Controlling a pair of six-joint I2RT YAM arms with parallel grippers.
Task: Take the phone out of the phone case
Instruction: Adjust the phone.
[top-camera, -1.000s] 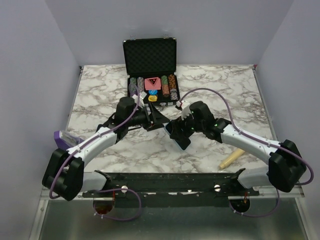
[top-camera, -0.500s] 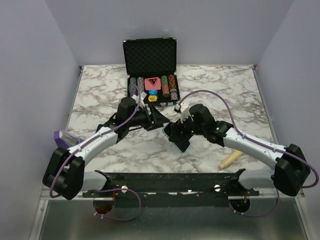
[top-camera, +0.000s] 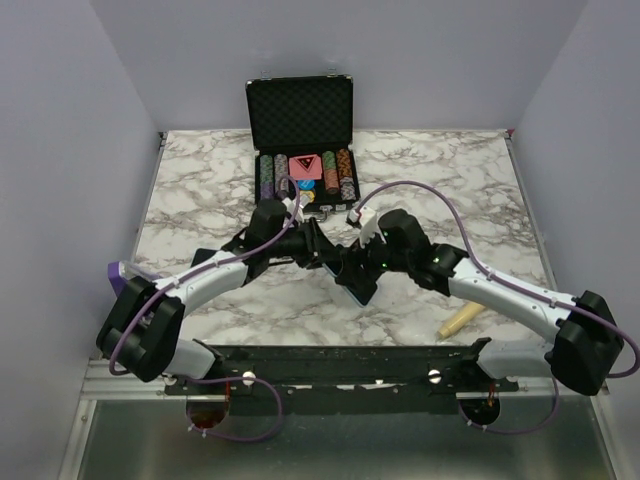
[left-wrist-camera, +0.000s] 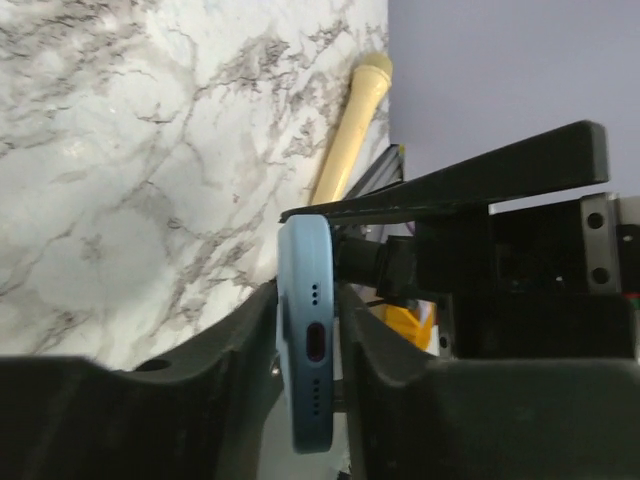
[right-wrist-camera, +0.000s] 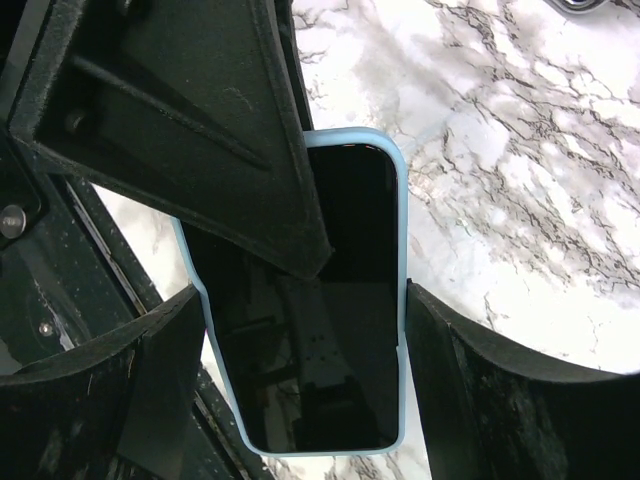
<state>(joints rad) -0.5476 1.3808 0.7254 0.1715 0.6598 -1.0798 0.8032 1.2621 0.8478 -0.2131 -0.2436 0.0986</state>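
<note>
Holding black-screened phone, not yet out of its pale-blue rubber case, over white marble desk: right pincer pinching the long sides as anchor, left pincer pinching the port end, seemingly to peel.

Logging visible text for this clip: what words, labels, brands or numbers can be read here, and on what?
No text reads legibly in any view.
On the pink card in the poker chip case: a dark mark, too small to read.
On the poker chips: markings too small to read.
On the phone: screen dark, no text; the light blue phone case shows no brand.
</note>
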